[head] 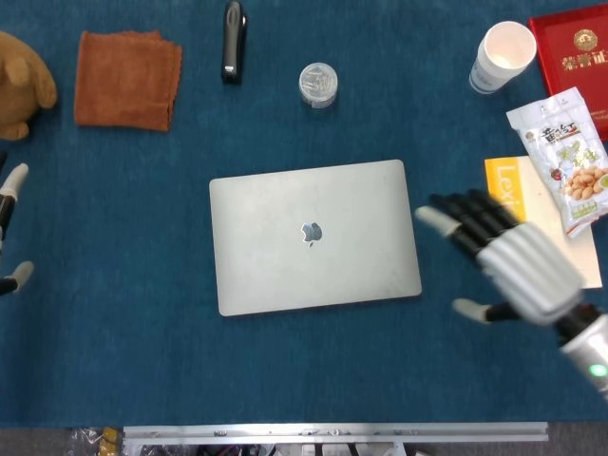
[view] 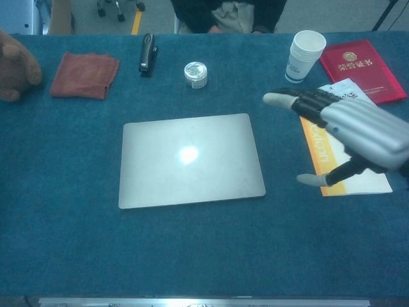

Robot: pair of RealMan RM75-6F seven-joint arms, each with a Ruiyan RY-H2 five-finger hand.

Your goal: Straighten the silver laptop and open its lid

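Note:
The silver laptop lies shut in the middle of the blue table, turned slightly off square. My right hand hovers just right of the laptop's right edge, fingers spread toward it and holding nothing. It does not touch the lid. Only the fingertips of my left hand show at the far left edge of the head view, well away from the laptop and holding nothing.
A yellow and white Lexicon book, a snack bag, a paper cup and a red booklet sit at the right. A brown cloth, a black stapler, a small tin and a plush toy line the back.

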